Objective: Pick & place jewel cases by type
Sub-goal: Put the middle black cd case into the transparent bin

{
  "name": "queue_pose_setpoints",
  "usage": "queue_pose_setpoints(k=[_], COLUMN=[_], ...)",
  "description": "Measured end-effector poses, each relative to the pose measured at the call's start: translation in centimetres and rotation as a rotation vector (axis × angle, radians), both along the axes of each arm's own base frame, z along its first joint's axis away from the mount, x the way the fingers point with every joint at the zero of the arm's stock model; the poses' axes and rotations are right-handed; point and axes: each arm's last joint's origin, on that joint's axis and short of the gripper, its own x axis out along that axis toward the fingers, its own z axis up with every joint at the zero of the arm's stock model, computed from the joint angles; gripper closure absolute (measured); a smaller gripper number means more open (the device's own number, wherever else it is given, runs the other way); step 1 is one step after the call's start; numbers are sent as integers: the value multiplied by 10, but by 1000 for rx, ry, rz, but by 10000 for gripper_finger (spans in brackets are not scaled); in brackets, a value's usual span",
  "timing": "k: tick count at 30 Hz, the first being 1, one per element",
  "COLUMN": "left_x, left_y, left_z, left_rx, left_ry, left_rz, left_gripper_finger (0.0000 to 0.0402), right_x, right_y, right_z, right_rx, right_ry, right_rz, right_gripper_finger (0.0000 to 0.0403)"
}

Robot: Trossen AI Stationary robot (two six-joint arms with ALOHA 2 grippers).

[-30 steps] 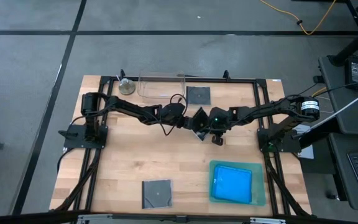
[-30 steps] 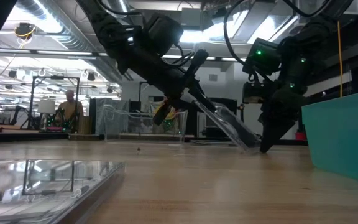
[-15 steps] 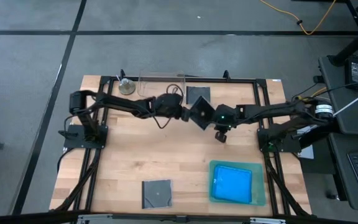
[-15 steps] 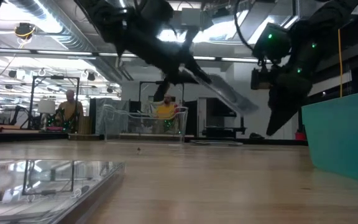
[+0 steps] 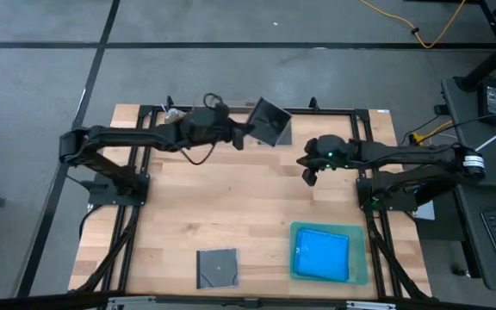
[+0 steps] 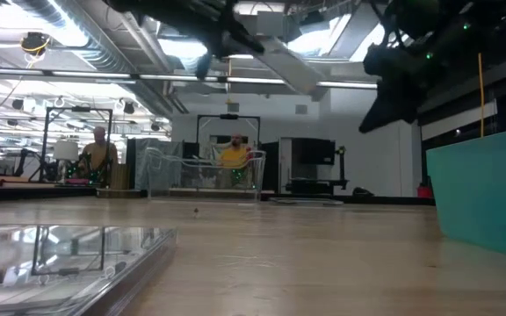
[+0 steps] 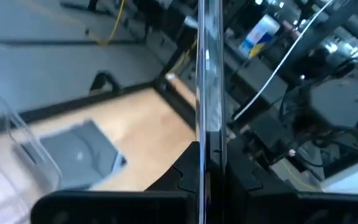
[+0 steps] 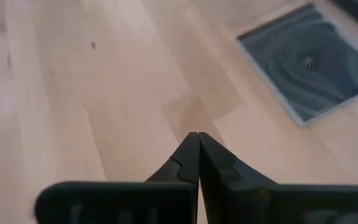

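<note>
My left gripper (image 5: 250,129) is high above the table's far edge, shut on a dark square jewel case (image 5: 270,120). The left wrist view shows this case edge-on (image 7: 207,87). A second dark case (image 7: 79,155) lies flat on the table below it, its patterned face (image 8: 309,56) showing in the right wrist view. My right gripper (image 5: 308,177) hangs shut and empty above the table's middle right. Another dark case (image 5: 218,267) lies flat near the front edge. A blue case (image 5: 321,256) lies in the green tray (image 5: 362,258). My left gripper pinches the dark case between its two fingers by one edge (image 7: 204,155). The fingers come roughly level from the table's left. The case is lifted clear of the table and slants down toward the right (image 6: 279,66).
A clear tub (image 6: 200,171) stands at the far edge, under my left arm. The green tray's wall (image 6: 490,184) rises at the near right. People stand in the room beyond the table. Bare wood lies between the far cases and the near ones.
My left gripper has risen and gone toward the far edge. It has carried the dark case from leaning with its lower edge on the table to hanging clear. My right gripper, shut throughout, has risen from beside that edge and drawn back toward the right.
</note>
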Motion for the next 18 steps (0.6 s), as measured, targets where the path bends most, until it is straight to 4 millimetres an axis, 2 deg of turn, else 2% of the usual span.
queue_pose_setpoints(k=[7,18], left_x=[-24,-46], left_y=[-8,-27], left_z=[33,61], left_rx=[165,346], left_ry=[-52,-104], left_rz=[6,-30], left_gripper_finger=[381,382], right_x=[-5,-4], right_y=[-6,-7], right_z=[13,16], right_rx=[6,45], right_ry=[-105,-147], right_rz=[-69,-82], right_gripper_finger=[383,396])
